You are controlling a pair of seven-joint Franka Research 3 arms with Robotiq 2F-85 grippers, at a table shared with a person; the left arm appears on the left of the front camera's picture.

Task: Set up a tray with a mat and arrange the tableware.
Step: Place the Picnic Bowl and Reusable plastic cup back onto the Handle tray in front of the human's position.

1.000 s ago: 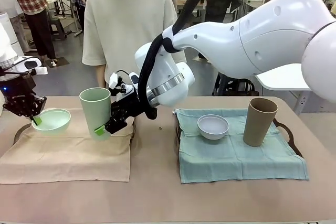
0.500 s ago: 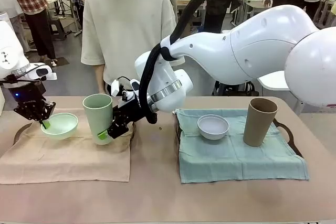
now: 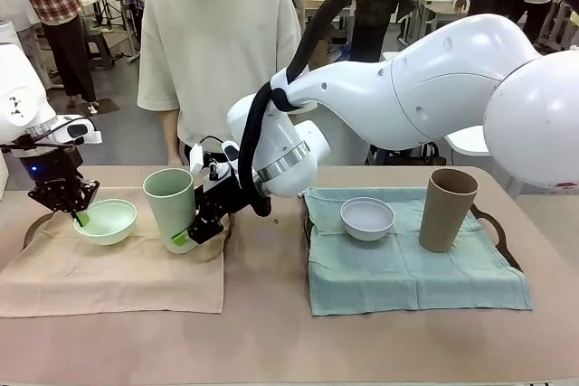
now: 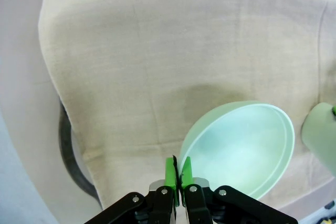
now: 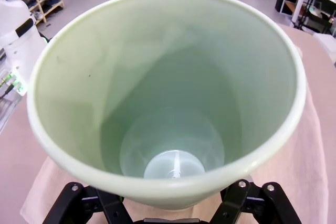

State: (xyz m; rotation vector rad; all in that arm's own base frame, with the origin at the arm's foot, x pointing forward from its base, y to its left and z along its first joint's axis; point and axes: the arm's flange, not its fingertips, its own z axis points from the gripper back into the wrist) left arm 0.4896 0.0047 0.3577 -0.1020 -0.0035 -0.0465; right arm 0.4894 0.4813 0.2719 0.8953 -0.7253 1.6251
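Front view: right tool [image 3: 187, 234] grips the green tumbler [image 3: 172, 208]; left tool [image 4: 176, 174] is releasing the green bowl's rim.

Two bowls [image 3: 105, 221] [image 3: 366, 218], two tumblers [image 3: 171, 208] [image 3: 447, 209], two mats [image 3: 113, 268] [image 3: 412, 268], two trays [image 3: 487, 223] [image 3: 33, 228].

No legible text, labels, brands or numbers anywhere.

A person [image 3: 217, 42] in a beige T-shirt stands just beyond the right gripper [image 3: 181, 234]; the table [image 3: 271, 332] lies beneath it.
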